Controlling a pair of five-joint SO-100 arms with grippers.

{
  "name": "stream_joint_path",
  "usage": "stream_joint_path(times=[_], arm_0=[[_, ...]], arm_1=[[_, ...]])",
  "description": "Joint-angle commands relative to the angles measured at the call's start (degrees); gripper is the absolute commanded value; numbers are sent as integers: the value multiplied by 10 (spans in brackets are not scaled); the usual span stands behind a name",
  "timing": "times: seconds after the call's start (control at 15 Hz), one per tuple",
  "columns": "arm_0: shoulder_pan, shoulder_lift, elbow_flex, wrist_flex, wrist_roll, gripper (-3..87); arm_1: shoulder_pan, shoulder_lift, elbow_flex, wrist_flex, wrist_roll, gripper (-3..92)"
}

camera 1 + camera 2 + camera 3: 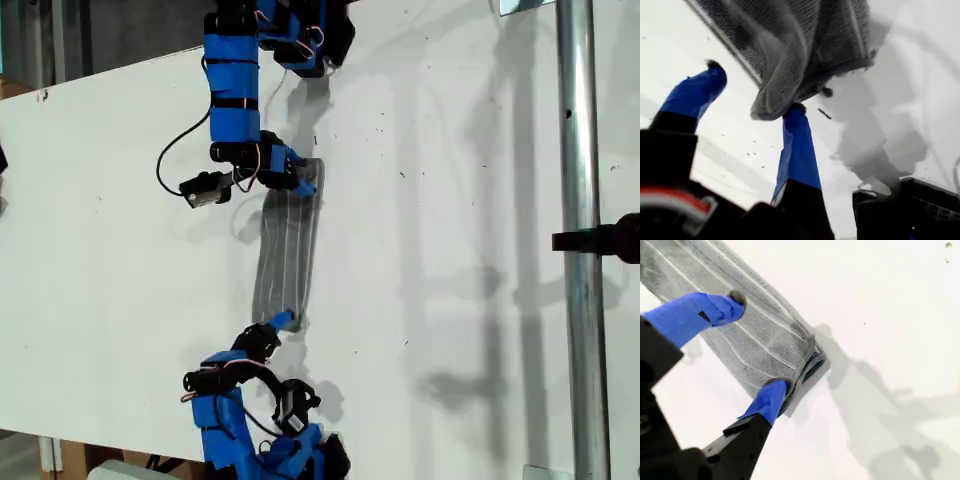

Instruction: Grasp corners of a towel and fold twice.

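My first pincer [755, 89] is spread. One blue taped fingertip [796, 111] sits right under the bunched end of the dark grey pinstriped towel [805, 45], and the other tip stands clear beside it. The cloth hangs over that tip, slightly raised off the white worktop [920, 60], likely because I'm at this end to manage the fold. It is not pinched. My second pincer [756, 342] is also spread and straddles the other end of the towel [785, 347]. One tip hovers above the cloth and one at its edge, where the layered corners [812, 347] stack up, so the jaws look placed to press or gather the layers. That end lies flat on the worktop [880, 315]. In the exterior view the towel [288, 255] is a narrow folded strip running between the two blue arms, with a pincer at each end. I can't tell which arm is which there. It looks at least once folded, possibly fully. Further out are a loose black cable [165, 165] by the upper arm and a metal pole [578, 200] with a black clamp [600, 240] at the exterior view's right, well apart from the cloth. Nothing blocks the strip, only bare worktop [450, 250].
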Motion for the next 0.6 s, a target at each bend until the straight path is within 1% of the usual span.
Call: stream_joint_path(times=[0.0,0.07,0.13,0.2,0.33,0.4,0.53], arm_0=[[-4,200,42,40,-23,235],[-6,251,77,46,-38,222],[11,292,120,35,-50,211],[37,330,165,14,-76,200],[90,432,257,-37,-117,173],[105,488,294,-47,-126,163],[127,577,343,-46,-145,142]], arm_1=[[-24,142,-36,87,57,354],[-25,196,4,118,105,387],[-30,243,66,128,154,432],[-40,284,134,114,205,470],[-40,346,258,54,293,490],[-24,370,312,11,321,485],[20,406,418,-112,326,473]])
